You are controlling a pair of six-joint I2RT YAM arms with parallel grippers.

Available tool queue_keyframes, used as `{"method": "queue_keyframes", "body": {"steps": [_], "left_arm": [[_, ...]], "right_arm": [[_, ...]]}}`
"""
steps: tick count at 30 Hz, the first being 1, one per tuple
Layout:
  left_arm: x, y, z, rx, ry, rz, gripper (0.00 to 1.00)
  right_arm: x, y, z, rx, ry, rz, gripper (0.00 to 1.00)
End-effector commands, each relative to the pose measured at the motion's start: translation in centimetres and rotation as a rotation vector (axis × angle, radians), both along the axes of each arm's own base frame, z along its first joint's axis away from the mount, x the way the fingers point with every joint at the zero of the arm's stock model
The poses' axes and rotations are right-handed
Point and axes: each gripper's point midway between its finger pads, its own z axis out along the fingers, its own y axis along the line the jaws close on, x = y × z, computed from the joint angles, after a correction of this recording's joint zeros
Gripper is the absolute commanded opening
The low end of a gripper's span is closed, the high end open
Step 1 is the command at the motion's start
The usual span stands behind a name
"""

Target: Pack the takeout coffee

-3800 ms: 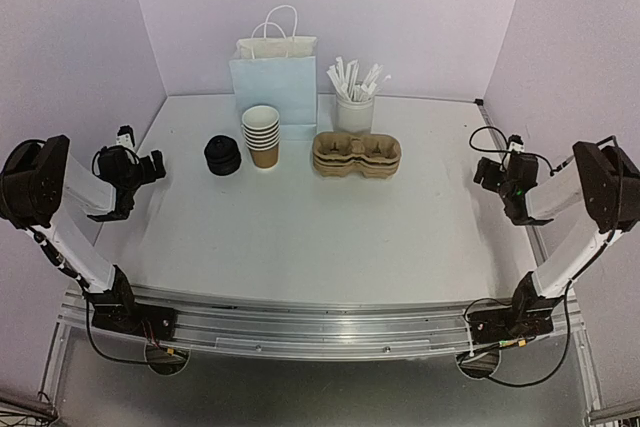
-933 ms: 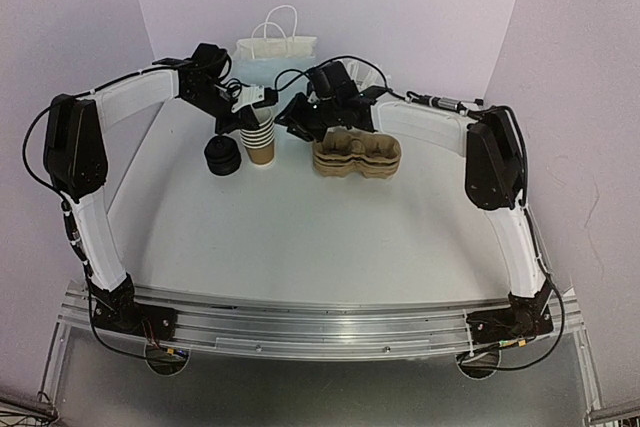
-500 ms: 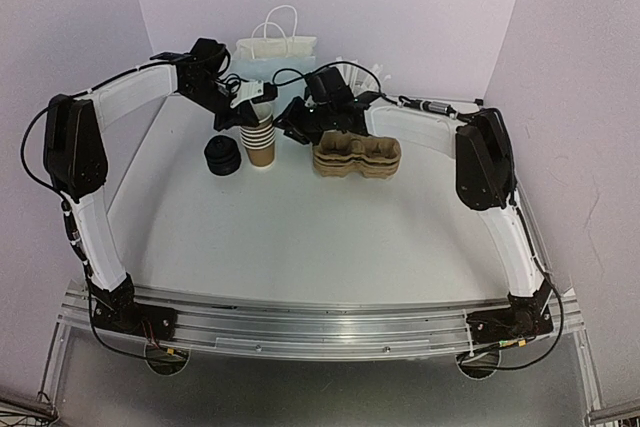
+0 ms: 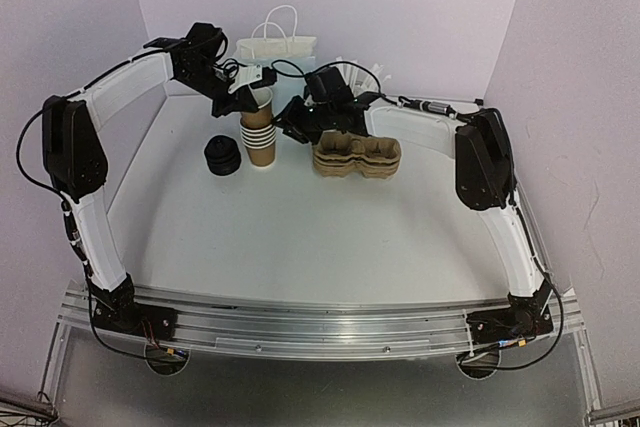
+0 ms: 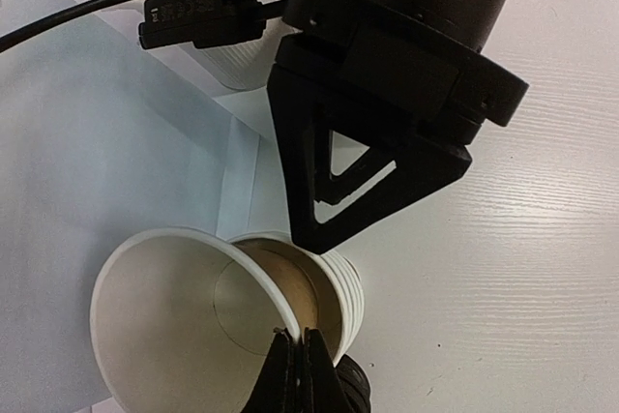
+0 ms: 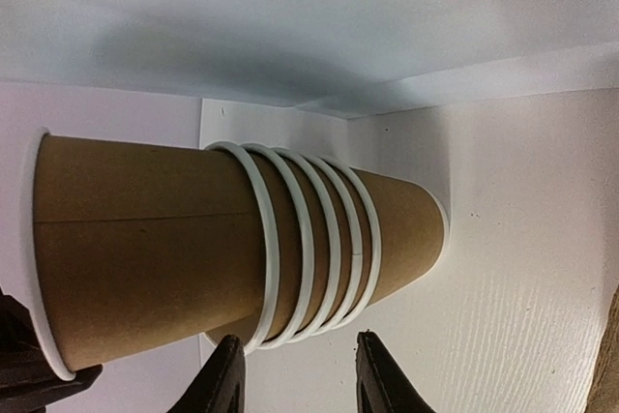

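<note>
The left gripper [image 5: 298, 338] is pinching shut on the white rim of the topmost small brown kraft-paper cup [image 5: 164, 326], holding it tilted and partly out of the stack of matching cups [image 6: 319, 239]. That stack is standing on the white table [image 4: 300, 237] beside the stack of round black plastic lids [image 4: 222, 155]. The right gripper [image 6: 295, 355] is hovering with jaws partly apart at the cups' side; whether it is touching them is unclear.

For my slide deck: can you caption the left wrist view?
Left gripper pinches the rim of the top cup, tilted above the cup stack, with the right gripper alongside.
</note>
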Motion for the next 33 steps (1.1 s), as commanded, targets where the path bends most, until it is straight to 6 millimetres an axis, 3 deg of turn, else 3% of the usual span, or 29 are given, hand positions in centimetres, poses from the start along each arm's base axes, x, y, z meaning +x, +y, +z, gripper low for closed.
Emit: {"method": "queue_keyframes", "body": {"steps": [1,9,14,19,23,28,33], "left_arm": [[-0.8,0.4,7.0,-0.048,-0.134,-0.014,0.0],[-2.9,1.3,12.6,-0.087,-0.195,-0.012,0.0],[-6.6,2.1,14.4,-0.096,-0.141,-0.05,0.0],[-12.3,3.1,10.2,-0.06,0.024,-0.14,0.0],[-15.5,2.6,6.0,-0.045,-0.003,-0.222,0.0],[-17.1,0.8,-0.1,-0.022,-0.011,-0.33,0.0],[-16.0,-1.6,-4.3,-0.055,0.01,-0.365,0.0]], "right_arm": [[-0.9,-0.3,2.5,0.003,-0.046,0.021,0.36],[-1.3,-1.0,4.3,-0.006,-0.09,0.031,0.36],[-1.7,-1.4,6.7,0.007,-0.131,0.042,0.37],[-2.6,-3.1,9.3,-0.005,-0.185,0.033,0.38],[-3.4,-5.0,11.1,-0.032,-0.233,0.013,0.38],[-3.9,-7.1,11.5,-0.09,-0.267,-0.02,0.38],[-4.1,-7.7,10.7,-0.115,-0.26,-0.028,0.38]]}}
